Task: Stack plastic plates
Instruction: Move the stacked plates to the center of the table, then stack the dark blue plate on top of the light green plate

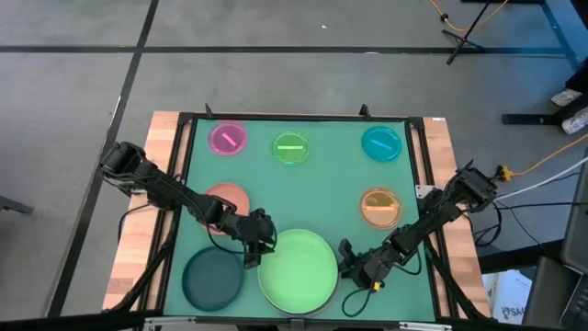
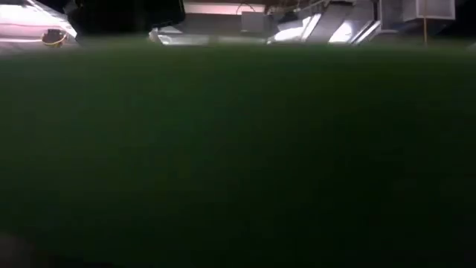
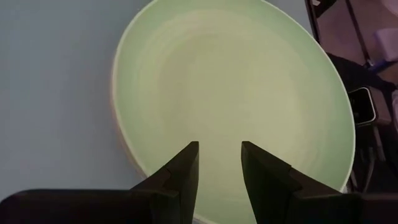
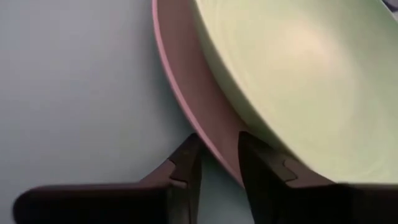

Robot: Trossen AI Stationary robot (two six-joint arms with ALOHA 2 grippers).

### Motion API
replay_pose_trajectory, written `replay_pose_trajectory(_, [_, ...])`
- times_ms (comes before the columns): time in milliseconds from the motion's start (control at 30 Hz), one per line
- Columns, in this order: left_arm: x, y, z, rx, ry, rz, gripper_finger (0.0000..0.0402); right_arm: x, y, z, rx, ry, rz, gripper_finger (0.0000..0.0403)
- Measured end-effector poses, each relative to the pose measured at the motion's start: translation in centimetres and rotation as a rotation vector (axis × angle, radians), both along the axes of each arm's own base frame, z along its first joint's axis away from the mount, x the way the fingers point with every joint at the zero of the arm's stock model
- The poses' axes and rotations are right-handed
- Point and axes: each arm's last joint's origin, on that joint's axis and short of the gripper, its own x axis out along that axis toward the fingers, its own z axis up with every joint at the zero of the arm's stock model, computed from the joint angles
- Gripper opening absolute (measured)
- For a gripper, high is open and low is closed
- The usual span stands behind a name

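Note:
The large light green plate [image 1: 299, 271] [image 3: 236, 81] [image 4: 298, 62] lies on the grey plate [image 4: 186, 81], shifted off its centre, at the table's near middle. My left gripper [image 1: 257, 246] [image 3: 219, 155] is narrowly open over the green plate's left rim. My right gripper [image 1: 349, 260] [image 4: 219, 149] is narrowly open at the stack's right side. The dark teal plate [image 1: 213, 279] lies near left. The salmon plate [image 1: 228, 196] is half hidden under my left arm. The small pink [image 1: 228, 138], green [image 1: 290, 148], blue [image 1: 380, 142] and orange [image 1: 378, 207] plates lie apart. My left gripper hangs over the light green plate's left rim [image 3: 134, 149], both fingers above the plate's inside; whether it touches, I cannot tell. My right gripper has the grey plate's right rim [image 4: 208, 149] running between its two fingers; whether they touch it, I cannot tell.
A green mat [image 1: 331, 184] covers the table inside a black raised frame [image 1: 418, 165], with wooden strips [image 1: 147, 230] outside it. A cable loop [image 1: 354, 299] lies near my right gripper. The low view is filled by a dark green surface [image 2: 238, 149].

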Motion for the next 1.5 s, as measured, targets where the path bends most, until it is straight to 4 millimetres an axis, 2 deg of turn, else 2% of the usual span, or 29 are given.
replay_pose_trajectory(333, [0.0, 0.0, 0.0, 0.0, -0.007, 0.002, 0.0114, 0.0, -0.6, -0.2, -0.093, -0.028, -0.108, 0.002])
replay_pose_trajectory(567, [0.0, 0.0, 0.0, -0.001, -0.007, 0.003, 0.0114, 0.3, -1.1, -0.2, -0.124, -0.053, -0.176, 0.001])
replay_pose_trajectory(867, [0.1, 0.1, 0.1, 0.012, -0.013, 0.016, 0.0114, 2.9, -4.7, -0.1, -0.114, -0.042, -0.272, 0.001])
replay_pose_trajectory(1133, [0.1, 0.2, 0.1, 0.043, -0.026, 0.056, 0.0114, 5.1, -7.0, 0.5, 0.051, -0.028, -0.354, 0.001])
replay_pose_trajectory(1267, [0.2, 0.3, 0.1, 0.042, -0.029, 0.058, 0.0114, 5.8, -7.5, 1.0, 0.123, -0.02, -0.402, 0.0034])
replay_pose_trajectory(1367, [0.2, 0.3, 0.1, 0.047, -0.03, 0.055, 0.0114, 6.3, -7.2, 1.5, 0.173, -0.012, -0.437, 0.0075])
replay_pose_trajectory(1500, [0.2, 0.6, 0.0, 0.064, -0.024, 0.053, 0.0114, 7.0, -6.8, 2.2, 0.157, 0.015, -0.429, 0.0132])
